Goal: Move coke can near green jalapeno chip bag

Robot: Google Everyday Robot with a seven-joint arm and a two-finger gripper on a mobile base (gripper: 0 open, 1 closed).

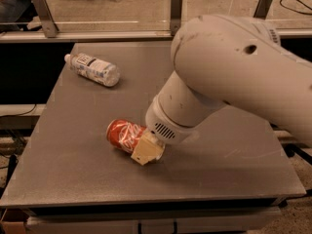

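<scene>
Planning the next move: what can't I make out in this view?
- Green jalapeno chip bag: nowhere visible; the arm covers much of the table's right side.
- Coke can: its right end hidden by the gripper, low at the table's front middle.
- Bottle label: too small to read.

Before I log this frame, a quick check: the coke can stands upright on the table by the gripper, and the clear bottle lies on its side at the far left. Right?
Not quite: the camera view shows the coke can lying on its side, not upright, on the table by the gripper. The clear bottle does lie on its side at the far left.
</scene>
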